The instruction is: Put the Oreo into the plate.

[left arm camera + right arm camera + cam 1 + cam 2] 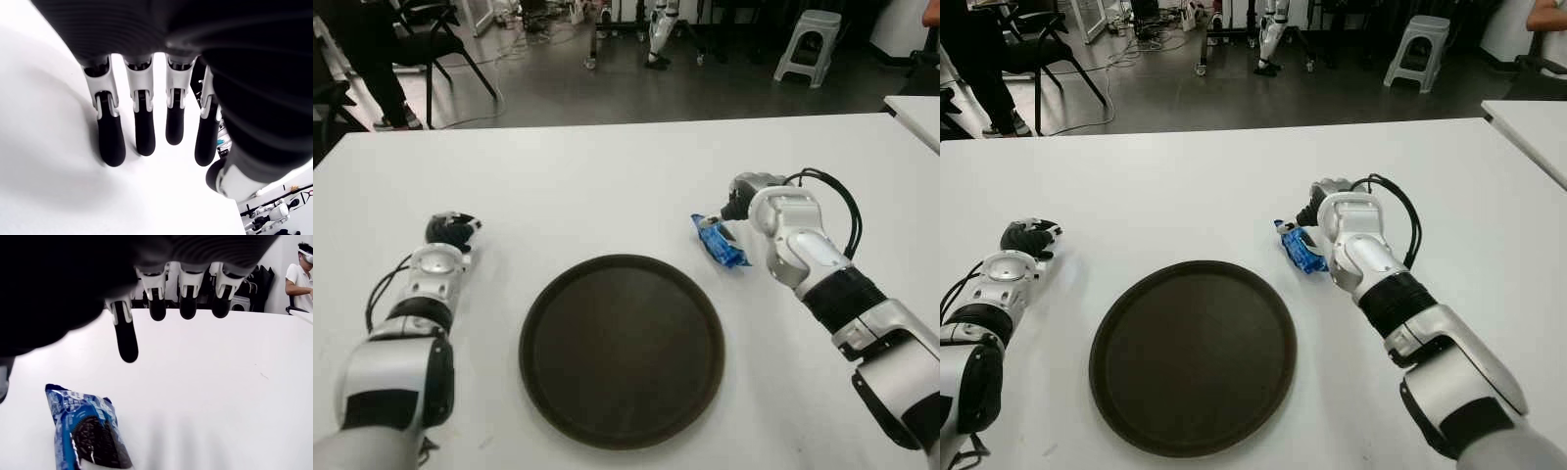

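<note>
Nearest, the round dark plate (622, 351) sits bare. Just beyond its right rim, the blue Oreo packet (719, 241) lies on the white table (607, 186), ungrasped. Right hand (751, 196) hovers beside it, fingers extended, holding nothing; left hand (450, 231) idles open left of the plate.

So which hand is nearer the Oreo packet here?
The right hand, open just beside the Oreo packet on its right. The left hand shows far across the plate, near the table's left side.

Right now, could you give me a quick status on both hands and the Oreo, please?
Right hand open, beside the Oreo packet, not gripping. Left hand open, idle left of the plate. Packet on table, outside plate. Path clear.
</note>
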Motion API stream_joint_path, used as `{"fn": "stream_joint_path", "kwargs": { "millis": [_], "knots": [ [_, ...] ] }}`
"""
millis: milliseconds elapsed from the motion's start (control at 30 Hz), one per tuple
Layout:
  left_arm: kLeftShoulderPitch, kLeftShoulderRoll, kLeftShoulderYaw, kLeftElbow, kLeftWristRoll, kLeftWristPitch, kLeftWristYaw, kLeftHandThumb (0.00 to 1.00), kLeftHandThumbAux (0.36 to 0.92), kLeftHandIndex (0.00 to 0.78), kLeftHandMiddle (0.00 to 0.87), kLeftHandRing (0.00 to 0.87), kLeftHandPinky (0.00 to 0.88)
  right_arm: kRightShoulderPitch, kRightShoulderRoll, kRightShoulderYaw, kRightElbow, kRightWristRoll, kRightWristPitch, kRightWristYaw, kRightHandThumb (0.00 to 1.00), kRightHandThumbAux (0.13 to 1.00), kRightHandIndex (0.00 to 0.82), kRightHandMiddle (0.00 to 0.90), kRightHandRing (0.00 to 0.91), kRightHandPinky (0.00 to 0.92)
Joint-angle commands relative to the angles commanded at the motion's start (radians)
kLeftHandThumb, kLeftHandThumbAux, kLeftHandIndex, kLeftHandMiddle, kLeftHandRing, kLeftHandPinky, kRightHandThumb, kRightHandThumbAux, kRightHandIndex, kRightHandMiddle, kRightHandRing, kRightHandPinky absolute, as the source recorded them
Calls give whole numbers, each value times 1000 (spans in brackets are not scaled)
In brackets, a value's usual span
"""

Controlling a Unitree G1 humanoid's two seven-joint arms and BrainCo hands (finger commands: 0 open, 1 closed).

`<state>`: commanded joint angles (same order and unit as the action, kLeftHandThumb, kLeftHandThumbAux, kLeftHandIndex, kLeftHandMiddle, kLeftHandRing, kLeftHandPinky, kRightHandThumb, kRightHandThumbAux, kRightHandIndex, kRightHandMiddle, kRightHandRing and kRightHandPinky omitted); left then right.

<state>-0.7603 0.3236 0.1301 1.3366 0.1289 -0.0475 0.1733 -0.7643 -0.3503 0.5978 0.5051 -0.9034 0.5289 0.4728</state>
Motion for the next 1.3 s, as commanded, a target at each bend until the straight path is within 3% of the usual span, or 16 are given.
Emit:
{"fn": "stream_joint_path", "kwargs": {
  "millis": [667, 1067, 1300],
  "knots": [
    [3, -1, 11, -1, -8, -4, 7, 697, 711, 418, 218, 180, 106, 0, 15, 3, 34, 3, 3, -21, 0, 379, 356, 64, 0, 0],
    [2, 0, 7, -2, -4, -5, -1, 695, 711, 416, 285, 254, 141, -8, 35, 5, 84, 13, -4, -22, 0, 375, 318, 78, 0, 0],
    [3, 0, 1, -2, 1, -6, 3, 693, 713, 413, 276, 244, 110, -10, 48, 4, 100, 12, 6, -25, 0, 356, 334, 60, 0, 0]
  ]
}}
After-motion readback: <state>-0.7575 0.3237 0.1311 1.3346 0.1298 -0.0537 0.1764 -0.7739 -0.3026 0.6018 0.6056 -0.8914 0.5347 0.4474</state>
